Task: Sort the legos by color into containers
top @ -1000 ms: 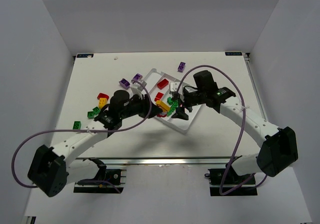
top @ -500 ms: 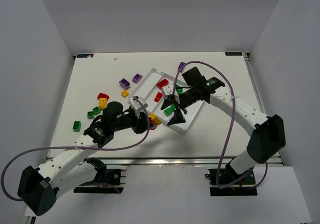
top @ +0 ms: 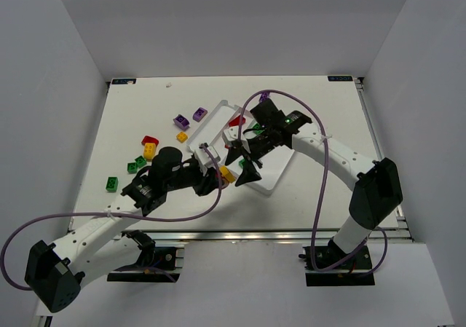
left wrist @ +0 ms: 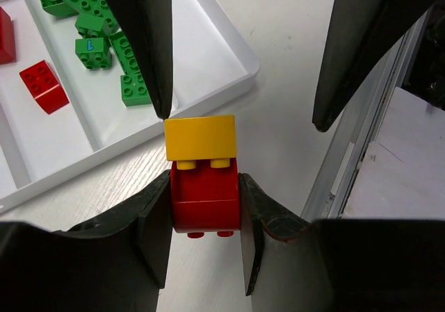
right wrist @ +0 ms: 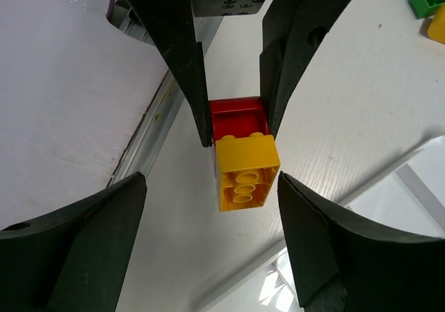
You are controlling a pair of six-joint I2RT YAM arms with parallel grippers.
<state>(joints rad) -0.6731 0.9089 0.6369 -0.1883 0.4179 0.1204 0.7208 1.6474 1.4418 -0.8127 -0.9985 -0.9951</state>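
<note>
My left gripper [left wrist: 205,187] is shut on a red brick [left wrist: 205,197] with a yellow brick [left wrist: 200,137] stuck on its far end, held just off the near-left rim of the white tray [left wrist: 208,55]. My right gripper [right wrist: 211,187] is open, its fingertips [left wrist: 161,96] level with the yellow brick [right wrist: 247,169], one on each side. From above, both grippers meet at the yellow brick [top: 226,174], left gripper [top: 217,179], right gripper [top: 242,164]. Green bricks [left wrist: 104,34] and a red brick [left wrist: 44,86] lie in separate tray compartments.
Loose bricks lie on the table left of the tray [top: 273,178]: purple ones [top: 181,121], yellow ones [top: 149,151], a red one [top: 150,140] and green ones [top: 112,183]. The table's metal front edge [left wrist: 368,138] runs close by.
My left gripper has drawn back from over the tray to its near-left rim with the red and yellow bricks. My right gripper has swung left to the yellow brick.
</note>
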